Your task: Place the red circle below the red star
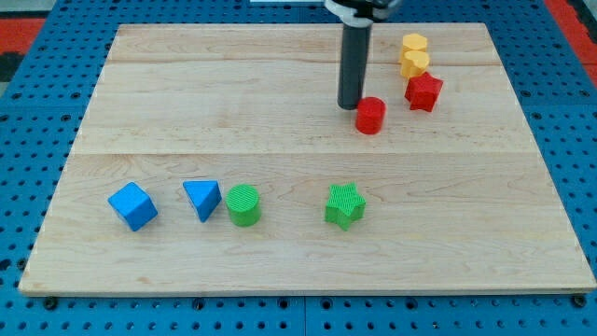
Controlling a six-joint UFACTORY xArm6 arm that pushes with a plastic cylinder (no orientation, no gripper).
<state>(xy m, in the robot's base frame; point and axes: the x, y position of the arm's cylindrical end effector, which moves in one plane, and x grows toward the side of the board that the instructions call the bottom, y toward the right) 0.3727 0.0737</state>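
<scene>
My tip (352, 105) touched the red circle (370, 116) from the view's left; the red star (423, 91) lay just beyond. No pincer was fitted; the rod's top was cut off.

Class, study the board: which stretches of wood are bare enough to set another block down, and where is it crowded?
Bare: the view's left half above the blue cube, and the lower right beyond the green star. Crowded: the upper right, where my tip sits just left of the red circle, beside the red star and yellow blocks. The blue triangle and green circle nearly touch.
</scene>
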